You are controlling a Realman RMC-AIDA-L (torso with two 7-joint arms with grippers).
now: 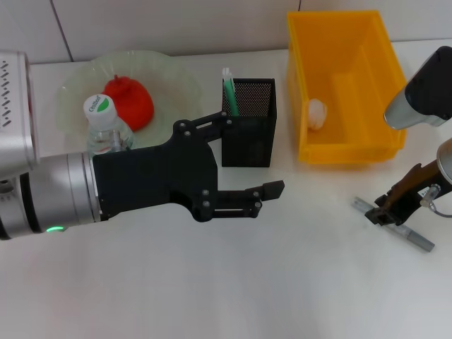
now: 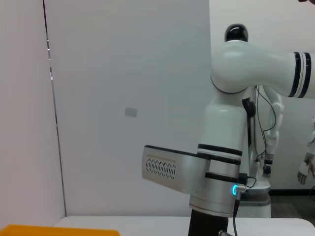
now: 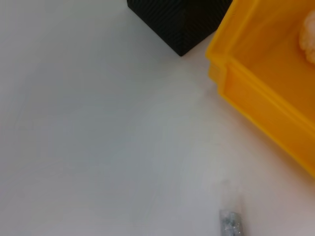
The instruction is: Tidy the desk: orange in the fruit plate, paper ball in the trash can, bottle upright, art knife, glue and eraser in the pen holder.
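Note:
The orange [image 1: 129,101] lies in the pale green fruit plate [image 1: 176,78]. A clear bottle [image 1: 106,120] with a green-and-white cap stands upright at the plate's front edge. The paper ball [image 1: 316,113] [image 3: 310,29] rests inside the yellow trash can [image 1: 346,152] [image 3: 261,103]. A green-and-white stick [image 1: 228,88] pokes out of the black mesh pen holder [image 1: 251,134] [image 3: 182,22]. The grey art knife [image 1: 409,236] [image 3: 230,225] lies flat on the table at the right, and my right gripper [image 1: 385,212] sits right over its far half. My left gripper [image 1: 253,154] hovers open and empty beside the pen holder. The eraser is out of view.
The white table [image 1: 233,282] runs bare toward its front edge. My left forearm [image 1: 42,191] crosses the left side in front of the plate and bottle. The left wrist view shows only the robot's body, a wall and a sliver of the yellow can [image 2: 59,230].

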